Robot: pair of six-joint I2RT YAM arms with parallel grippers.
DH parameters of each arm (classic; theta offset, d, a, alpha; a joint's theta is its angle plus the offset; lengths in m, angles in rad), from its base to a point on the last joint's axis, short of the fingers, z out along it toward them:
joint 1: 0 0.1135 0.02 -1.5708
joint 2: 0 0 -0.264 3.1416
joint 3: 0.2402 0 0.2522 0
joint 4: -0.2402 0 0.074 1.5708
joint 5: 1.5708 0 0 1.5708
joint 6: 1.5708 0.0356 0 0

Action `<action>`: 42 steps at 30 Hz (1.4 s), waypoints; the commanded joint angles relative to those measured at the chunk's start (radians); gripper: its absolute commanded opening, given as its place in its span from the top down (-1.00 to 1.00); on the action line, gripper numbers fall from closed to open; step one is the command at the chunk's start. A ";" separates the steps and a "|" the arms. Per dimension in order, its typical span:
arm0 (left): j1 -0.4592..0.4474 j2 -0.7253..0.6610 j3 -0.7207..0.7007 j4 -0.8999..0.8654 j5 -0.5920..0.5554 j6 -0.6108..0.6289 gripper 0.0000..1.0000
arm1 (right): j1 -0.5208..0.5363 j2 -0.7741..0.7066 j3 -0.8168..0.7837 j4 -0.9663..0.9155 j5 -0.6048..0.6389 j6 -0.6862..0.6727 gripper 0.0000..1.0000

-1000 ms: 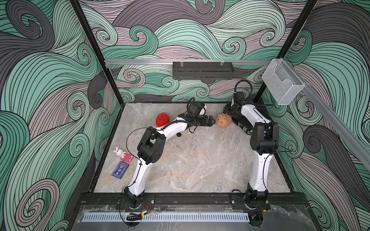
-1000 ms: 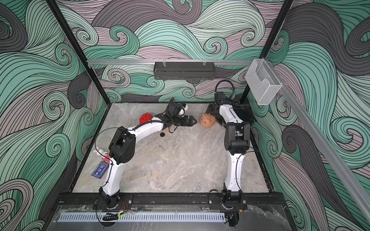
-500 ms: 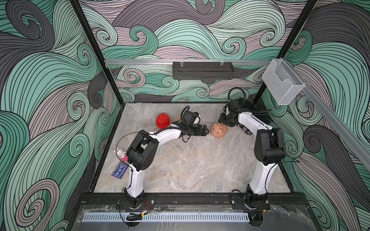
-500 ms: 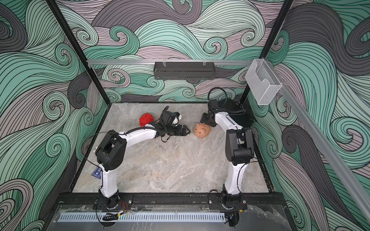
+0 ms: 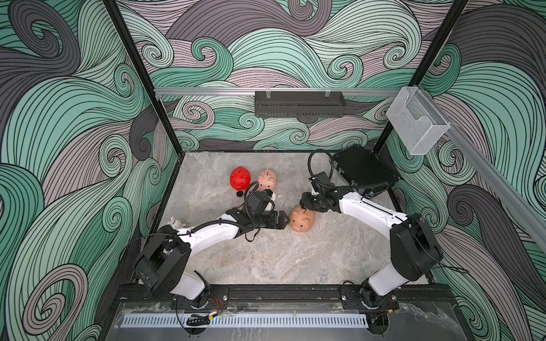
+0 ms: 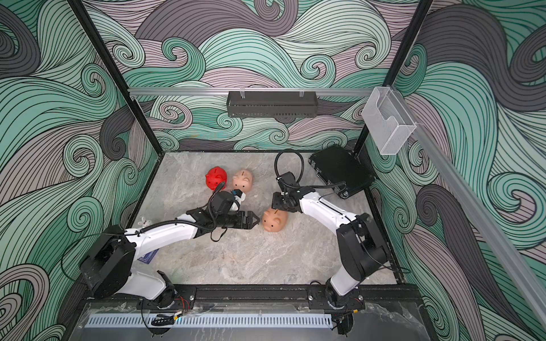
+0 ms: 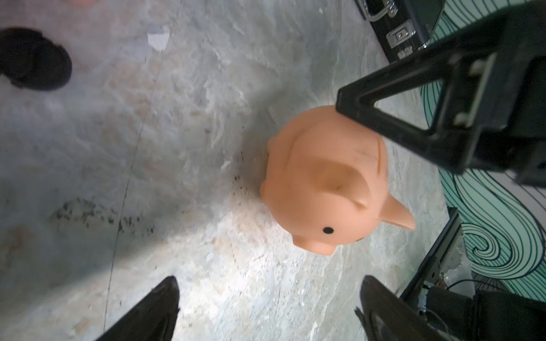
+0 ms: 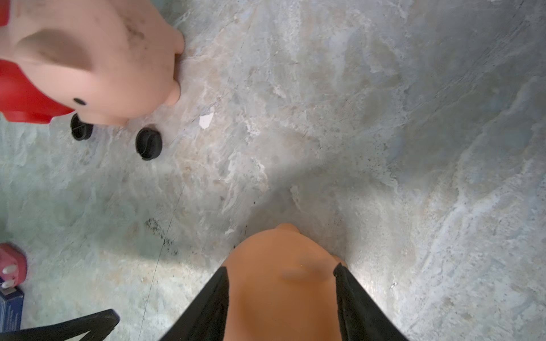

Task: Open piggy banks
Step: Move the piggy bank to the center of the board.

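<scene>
Three piggy banks show in both top views. A red one (image 5: 240,178) (image 6: 216,177) and a pale pink one (image 5: 267,180) (image 6: 243,180) stand side by side at the back. A peach one (image 5: 302,219) (image 6: 275,220) (image 7: 322,183) is mid-table, low over the marble. My right gripper (image 5: 305,203) (image 8: 280,267) is shut on its rear, a black finger (image 8: 218,289) pressed on each flank. My left gripper (image 5: 283,220) (image 6: 255,220) (image 7: 269,280) stands open just left of that pig's snout, with nothing between its fingers.
Two black round plugs (image 8: 80,128) (image 8: 147,143) lie by the pale pink pig. A flat black case (image 5: 365,171) (image 6: 339,171) fills the back right corner. A small plush toy (image 5: 175,222) and a blue card (image 6: 147,255) sit near the left wall.
The right gripper has brought the peach pig from the back right toward the middle of the table. The left arm drew back with it, uncovering the pale pink pig beside the red one.
</scene>
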 commanded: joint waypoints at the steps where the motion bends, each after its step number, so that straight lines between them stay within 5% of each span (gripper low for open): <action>1: -0.028 -0.056 0.016 -0.001 -0.041 -0.009 -0.89 | -0.014 -0.105 -0.011 0.021 0.026 -0.017 -0.18; 10: -0.093 0.090 0.261 -0.146 -0.085 0.079 -0.89 | -0.152 -0.277 -0.249 -0.026 -0.020 -0.037 -0.11; 18: -0.107 0.250 0.421 -0.242 -0.106 0.106 -0.94 | -0.182 -0.188 -0.300 0.062 -0.191 -0.038 -0.02; 30: -0.112 0.267 0.452 -0.321 -0.139 0.102 -0.97 | -0.183 -0.082 -0.349 0.358 -0.524 0.029 0.11; 37: -0.139 0.269 0.521 -0.471 -0.245 0.018 -0.97 | -0.184 -0.257 -0.401 0.173 -0.218 0.021 0.04; 42: -0.163 0.268 0.552 -0.543 -0.346 -0.075 -0.97 | -0.177 -0.295 -0.439 0.188 -0.244 0.032 0.03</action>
